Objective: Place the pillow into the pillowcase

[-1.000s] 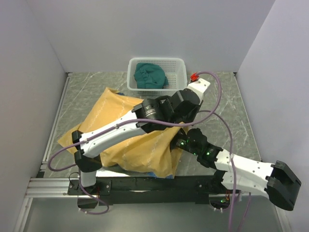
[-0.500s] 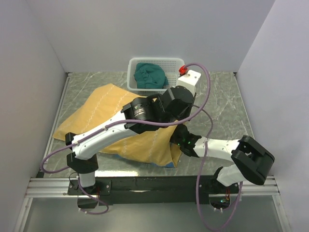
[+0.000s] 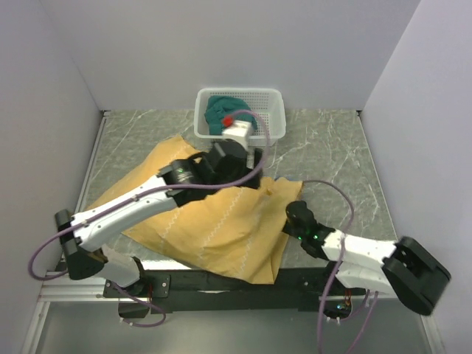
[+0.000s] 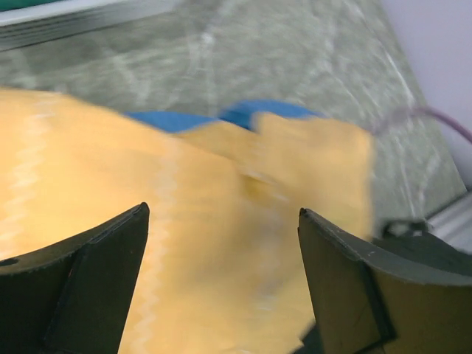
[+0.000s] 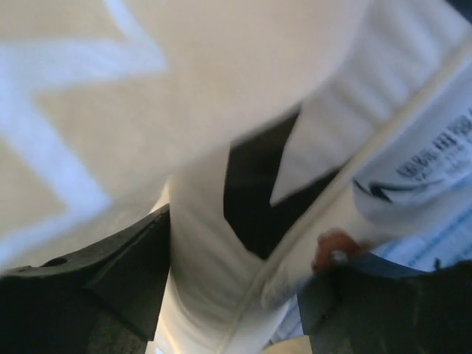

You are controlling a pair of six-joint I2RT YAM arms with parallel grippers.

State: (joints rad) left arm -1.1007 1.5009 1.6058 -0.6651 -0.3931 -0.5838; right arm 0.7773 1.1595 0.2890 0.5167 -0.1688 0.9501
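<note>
The mustard-yellow pillowcase lies spread across the table's near middle. In the top view the pillow is hidden inside it. My left gripper hovers open over the yellow cloth, nothing between its fingers; a blue strip shows at the far edge. The left wrist is above the case's far side. My right gripper is at the case's right edge. In the right wrist view its jaws stand apart with the cream-white pillow between them, under zigzag-lined pillowcase cloth.
A white mesh basket holding a teal cloth stands at the back, just behind the left wrist. Walls enclose the table on the left, back and right. A printed label shows on the pillow.
Both grippers opened. The left arm swung left and lower. The pillowcase dropped flatter and its right edge spread further right. The right arm stretched out low again.
</note>
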